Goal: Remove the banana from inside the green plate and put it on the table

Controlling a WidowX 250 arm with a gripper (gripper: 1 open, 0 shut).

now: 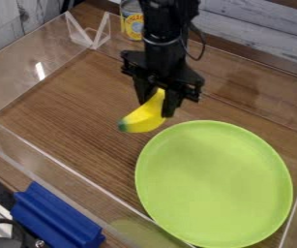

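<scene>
With fingers clamped on the banana, lower gently onto the wooden surface beside the green plate, then release.

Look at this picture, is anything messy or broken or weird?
Nothing looks broken or spilled. The only unusual thing is the small yellow toy banana, hanging tilted from the shut black gripper, just beyond the rim of the big round lime-green plastic plate, which holds nothing.

bananas: one banana just beyond the plate's far-left rim | plates: one green plate | blue blocks: one blue block left of the plate | grippers: one gripper
</scene>
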